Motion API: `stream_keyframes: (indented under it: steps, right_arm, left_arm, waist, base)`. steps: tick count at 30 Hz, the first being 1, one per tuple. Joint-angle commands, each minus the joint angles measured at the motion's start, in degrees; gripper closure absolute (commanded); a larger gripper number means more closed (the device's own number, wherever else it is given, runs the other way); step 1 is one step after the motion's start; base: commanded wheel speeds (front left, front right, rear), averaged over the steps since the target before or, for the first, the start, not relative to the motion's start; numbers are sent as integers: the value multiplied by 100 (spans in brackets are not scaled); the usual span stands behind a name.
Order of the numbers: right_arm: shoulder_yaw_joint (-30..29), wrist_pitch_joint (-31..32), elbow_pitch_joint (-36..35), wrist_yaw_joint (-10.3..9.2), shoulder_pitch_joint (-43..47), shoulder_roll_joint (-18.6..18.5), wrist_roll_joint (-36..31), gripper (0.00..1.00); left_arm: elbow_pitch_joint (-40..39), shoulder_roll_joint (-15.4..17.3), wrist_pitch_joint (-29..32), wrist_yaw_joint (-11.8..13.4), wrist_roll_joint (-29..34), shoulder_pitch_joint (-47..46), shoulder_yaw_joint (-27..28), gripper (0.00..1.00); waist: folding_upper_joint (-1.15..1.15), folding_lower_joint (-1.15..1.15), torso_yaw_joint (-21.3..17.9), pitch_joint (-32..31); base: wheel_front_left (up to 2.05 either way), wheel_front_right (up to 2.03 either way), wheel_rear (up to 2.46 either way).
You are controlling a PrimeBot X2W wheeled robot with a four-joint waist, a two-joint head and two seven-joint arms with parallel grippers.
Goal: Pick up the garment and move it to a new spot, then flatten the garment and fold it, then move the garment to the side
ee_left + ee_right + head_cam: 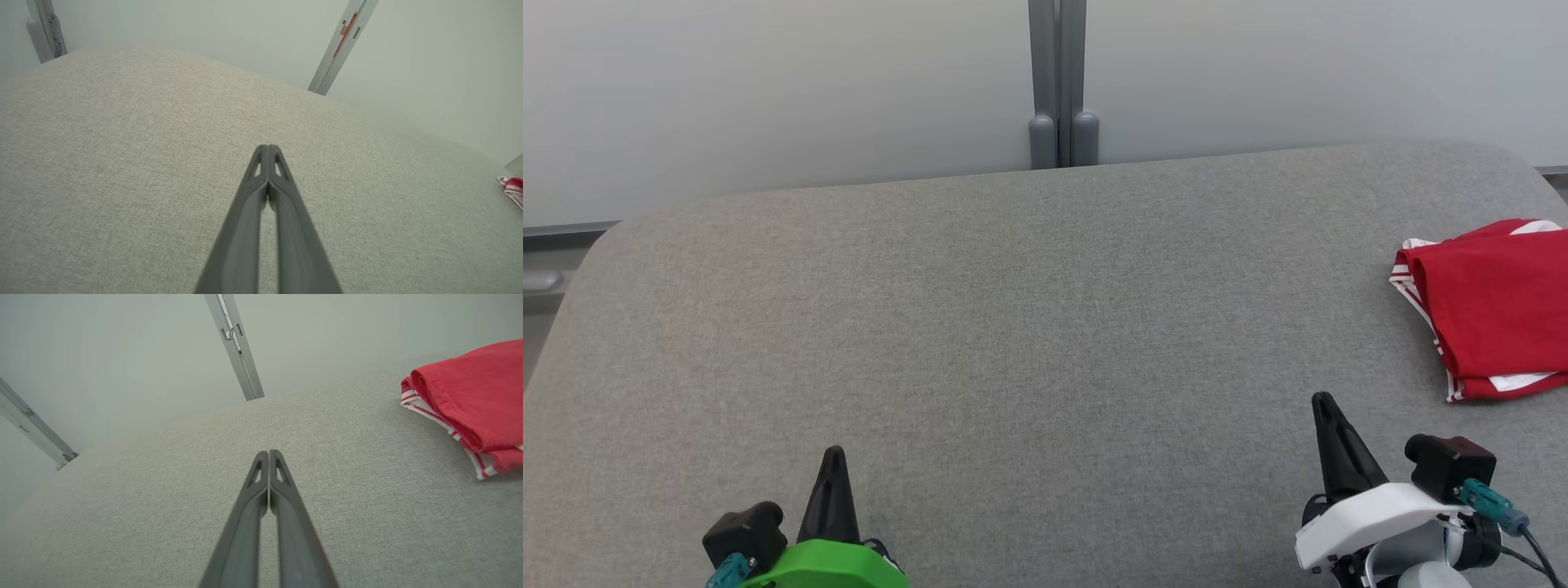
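One garment (1494, 314) lies seemingly folded; left gripper (834, 454), right gripper (1323, 402) closed.

Grey fabric-covered table (980, 327), rounded far corners, weave plain & even. Behind it, pale grey-green wall panels (768, 90), matte finish. Vertical grey post (1058, 73) splits the panels at centre, w/ two rounded caps (1043, 140) at its foot, right at the table's far edge. Low grey rail (564, 231) runs along the wall base, far left. Left wrist view: slanted metal upright (327, 73) carries a thin orange strip (346, 34); second upright (47, 30) at top-left corner.
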Motion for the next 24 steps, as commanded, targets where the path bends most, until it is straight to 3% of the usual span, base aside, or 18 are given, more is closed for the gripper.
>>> stream_keyframes:
  steps: [1,24]
  right_arm:
    - [-36,45,-77,-1,-138,-34,264,100]
    - [-242,479,-51,-2,-293,-79,2403,100]
  left_arm:
    - [-91,26,40,-53,-218,-110,71,100]
    - [-118,72,554,-422,-2110,-323,512,100]
  waist:
    - [0,0,0,1]
    - [0,0,-9,25]
  base:
    - [0,0,0]
    - [0,0,0]
